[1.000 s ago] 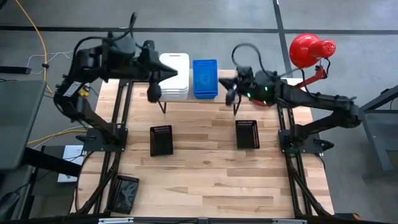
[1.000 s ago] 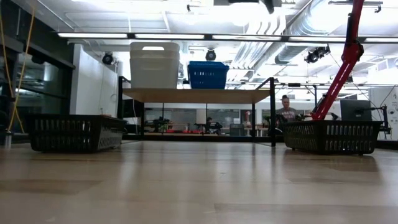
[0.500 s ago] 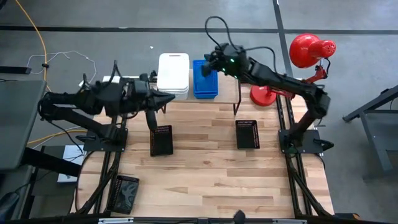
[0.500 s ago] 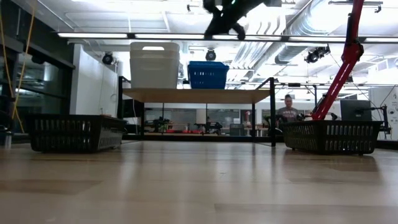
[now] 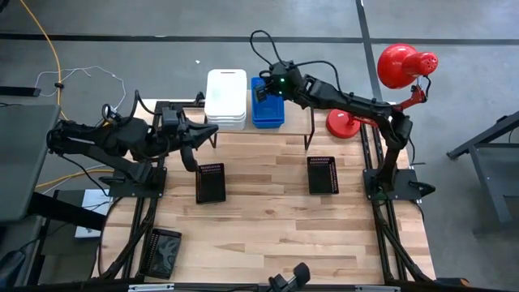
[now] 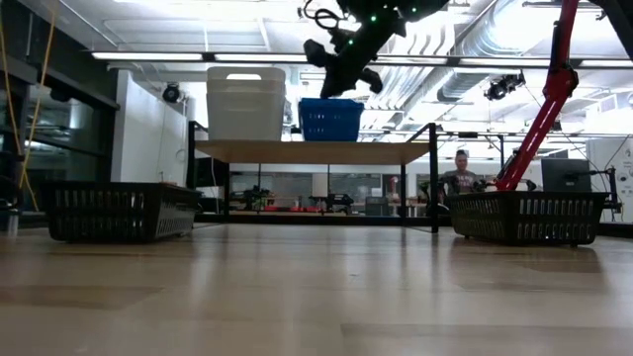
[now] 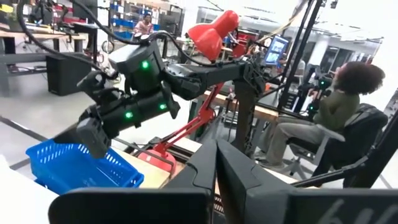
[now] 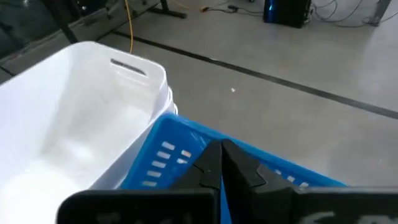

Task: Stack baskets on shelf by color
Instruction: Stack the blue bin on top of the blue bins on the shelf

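Right gripper (image 5: 261, 91), fingers pressed together and empty, now lower over the blue basket (image 5: 268, 103) on the shelf (image 6: 307, 151) beside the white baskets (image 5: 226, 98); left gripper (image 5: 203, 134), likewise closed, nearer a black basket (image 5: 211, 182); risk: closed fingers nudging blue basket off.

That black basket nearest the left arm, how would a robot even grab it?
Probably by one long side wall, coming straight down from above. The black basket sits upright and open-topped on the table, so a finger could slip inside its thin rim and the other outside. The left gripper is just beyond it, near the shelf.
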`<state>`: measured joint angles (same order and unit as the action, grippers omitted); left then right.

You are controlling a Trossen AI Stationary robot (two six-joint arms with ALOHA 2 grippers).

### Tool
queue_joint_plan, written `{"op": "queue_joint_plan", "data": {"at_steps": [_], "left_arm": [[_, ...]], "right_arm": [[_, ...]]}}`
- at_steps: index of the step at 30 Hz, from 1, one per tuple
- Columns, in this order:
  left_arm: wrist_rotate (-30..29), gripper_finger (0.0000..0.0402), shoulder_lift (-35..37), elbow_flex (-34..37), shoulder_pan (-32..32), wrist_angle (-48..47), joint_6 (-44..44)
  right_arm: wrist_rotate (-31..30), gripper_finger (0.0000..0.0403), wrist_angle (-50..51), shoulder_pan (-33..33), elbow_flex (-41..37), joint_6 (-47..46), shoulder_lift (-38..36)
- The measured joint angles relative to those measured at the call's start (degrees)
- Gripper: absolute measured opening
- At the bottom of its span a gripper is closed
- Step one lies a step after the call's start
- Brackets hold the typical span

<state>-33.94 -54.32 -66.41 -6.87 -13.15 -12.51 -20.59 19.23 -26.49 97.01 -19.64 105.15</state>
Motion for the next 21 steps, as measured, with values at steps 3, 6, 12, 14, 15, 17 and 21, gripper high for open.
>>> {"op": "queue_joint_plan", "data": {"at_steps": [3,6,12,14,15,17,21], "left_arm": [[-0.03,0.0,0.01,0.0,0.0,-0.19,0.9],[-0.06,0.0,0.01,0.0,0.02,-0.33,1.79],[-0.02,0.0,0.01,0.0,0.02,-0.35,2.18],[-0.01,0.0,-0.01,0.0,0.02,-0.35,2.18],[0.01,0.0,-0.01,0.0,0.02,-0.35,2.18],[0.24,0.0,-0.01,0.0,0.02,-0.36,2.19],[1.27,0.0,-0.01,0.0,0.04,-0.37,2.14]], "right_arm": [[2.25,0.0,-0.08,-0.14,0.0,-0.69,-0.03],[3.27,0.0,1.96,-0.25,0.0,-2.9,-0.03],[5.81,0.0,5.32,-0.62,0.0,-5.59,-0.03],[5.61,0.0,4.11,-0.37,0.0,-5.55,-0.39],[5.59,0.0,2.9,-0.09,0.0,-5.4,-0.56],[5.63,0.0,1.26,0.37,0.73,-5.18,-0.96],[2.76,0.0,-1.93,1.49,2.45,-4.3,-1.29]]}}
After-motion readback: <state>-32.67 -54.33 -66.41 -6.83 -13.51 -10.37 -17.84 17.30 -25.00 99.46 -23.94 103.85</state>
